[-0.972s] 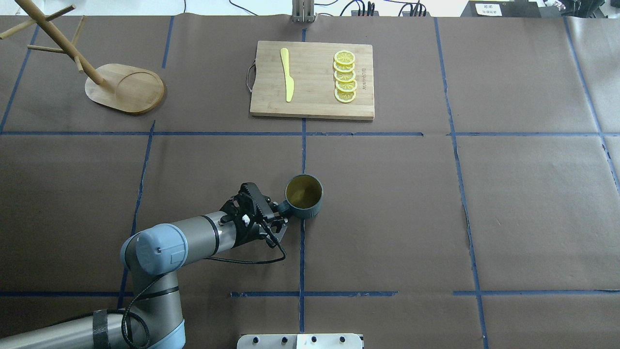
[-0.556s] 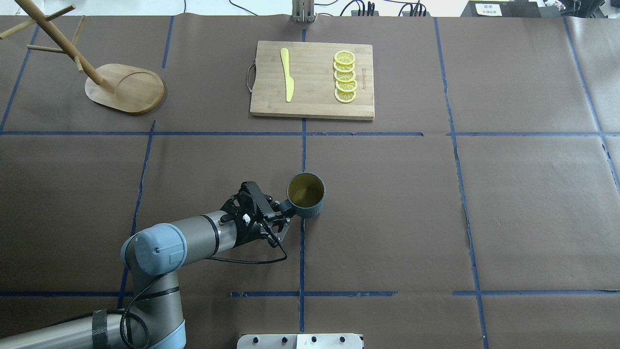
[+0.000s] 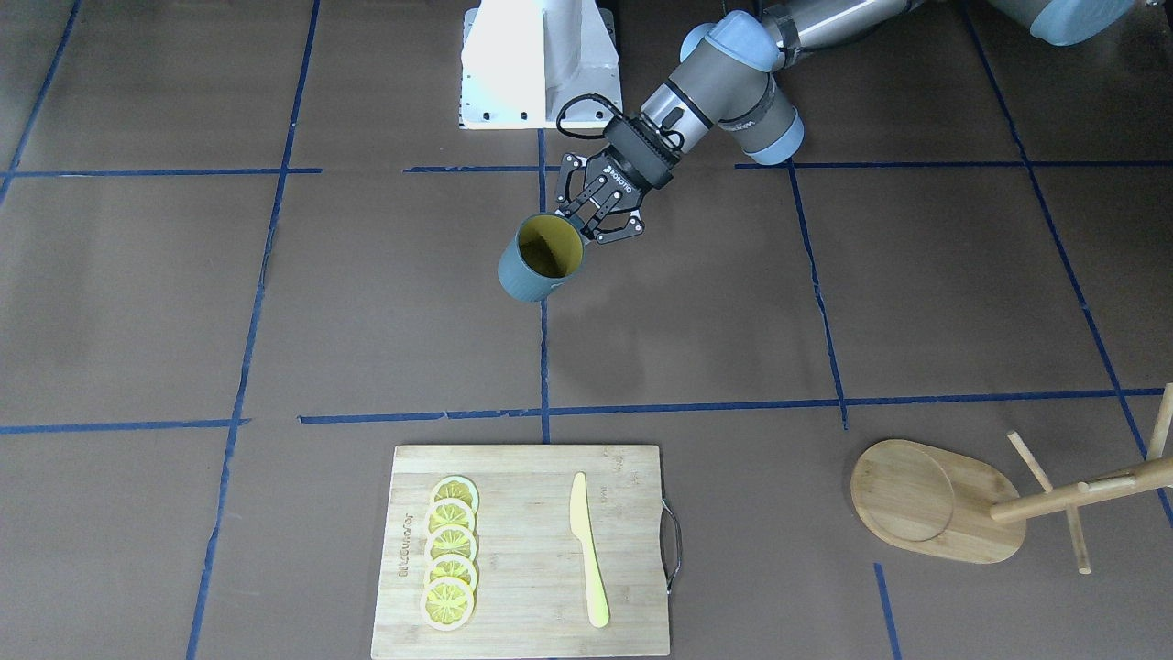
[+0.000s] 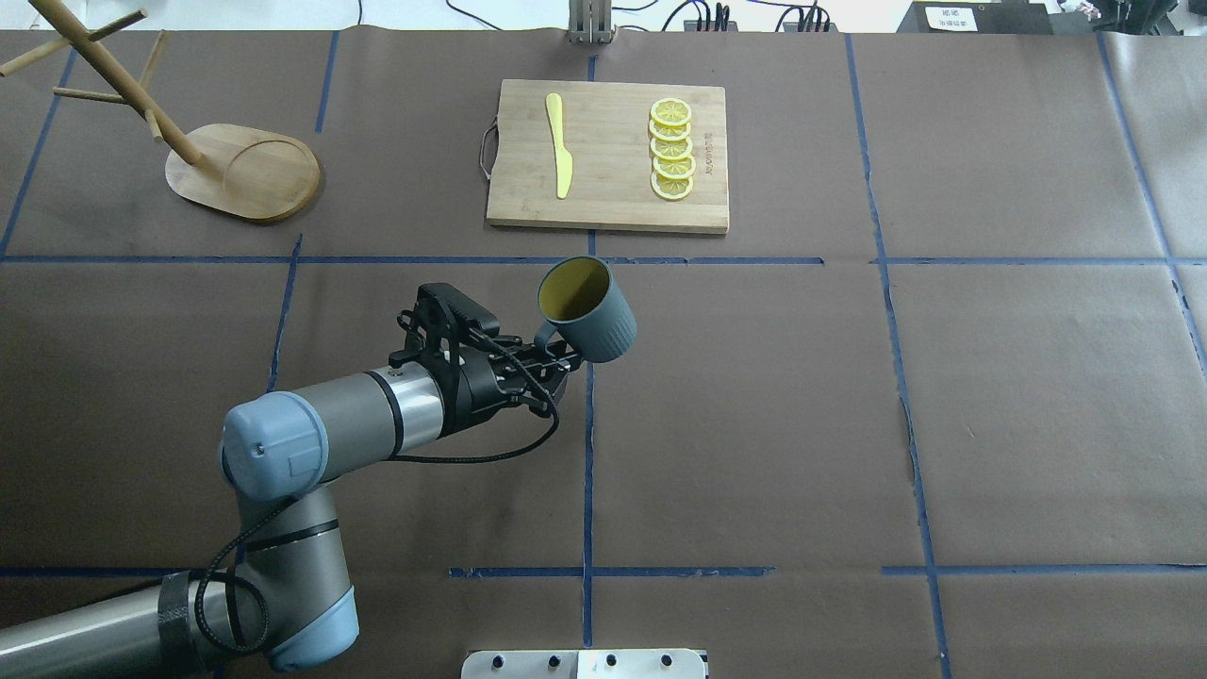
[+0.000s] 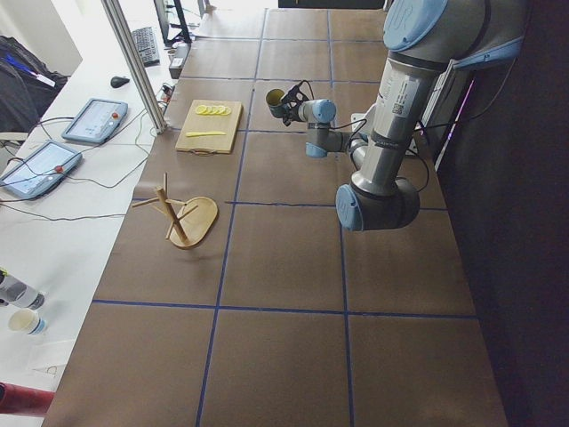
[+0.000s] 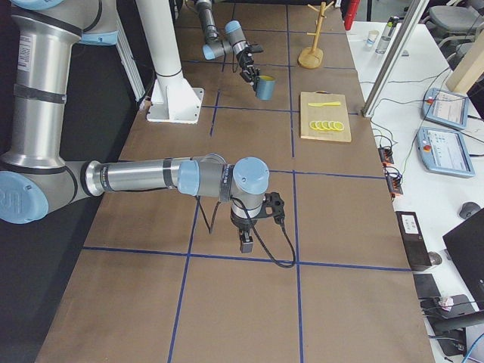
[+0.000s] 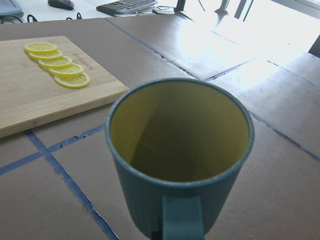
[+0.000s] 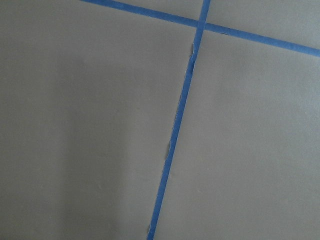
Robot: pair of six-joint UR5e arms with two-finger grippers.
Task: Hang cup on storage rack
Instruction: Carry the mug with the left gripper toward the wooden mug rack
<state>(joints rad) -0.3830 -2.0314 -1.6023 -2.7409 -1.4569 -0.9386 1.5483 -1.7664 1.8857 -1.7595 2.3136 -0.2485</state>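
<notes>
1. One right gripper (image 6: pixel 246 243), well above the brown-papered table (image 4: pixel 849 424) and pointing down. Seen only from the table's end, open or closed cannot be told.
2. One left gripper (image 4: pixel 558 355), fingers closed on the loop handle of the single cup (image 4: pixel 594 321). White ROBOTIQ lettering on the gripper's black body.
3. That one cup, ribbed blue-grey outside and yellow inside, held clear of the table just beyond the fingertips. Tilted, with the handle toward the wrist.
4. Farther out, one wooden cutting board (image 4: pixel 613 203) carrying five lemon slices (image 4: pixel 671 149) in a row and one yellow knife (image 4: pixel 559 146). A stamp on the board beside the slices, too small to read.
5. Farthest, at the table's far left corner, one storage rack (image 4: pixel 269 179), well apart from cup and gripper. Oval base with a round recess, one post, and thin pegs partly cut off by the frame.
</notes>
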